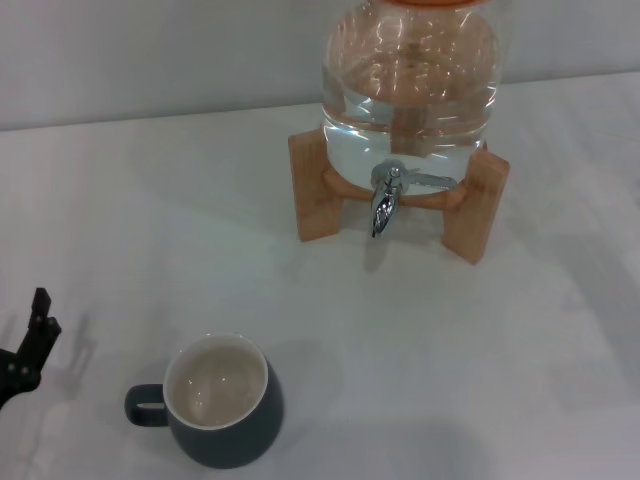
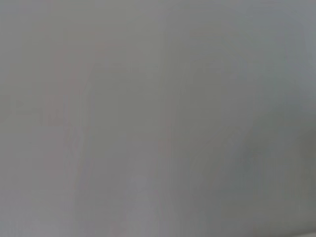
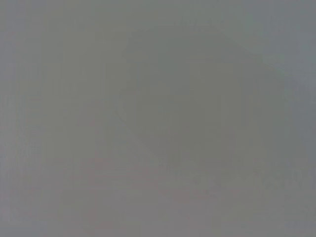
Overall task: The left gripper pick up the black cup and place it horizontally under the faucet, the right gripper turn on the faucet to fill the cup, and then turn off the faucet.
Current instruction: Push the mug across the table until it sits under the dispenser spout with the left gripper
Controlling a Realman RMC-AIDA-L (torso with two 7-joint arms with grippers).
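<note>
Standing apart from the left gripper (image 1: 35, 330), whose finger state cannot be told, the squat slate-grey ceramic black cup (image 1: 222, 402) could be tipped by a misjudged grasp.

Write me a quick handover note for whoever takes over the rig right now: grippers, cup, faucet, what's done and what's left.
Left gripper: low at the table's left edge, beside the black cup but not touching it; whether its jaws are open cannot be told.
Right gripper: not in view.
Black cup: upright on the table, empty, handle toward the left gripper, well in front of the faucet, not under it.
Faucet: on the water jar in its wooden stand; no water running.
Done: nothing yet.
Left: grasp the cup, set it under the spout, open the faucet, fill, close.
</note>
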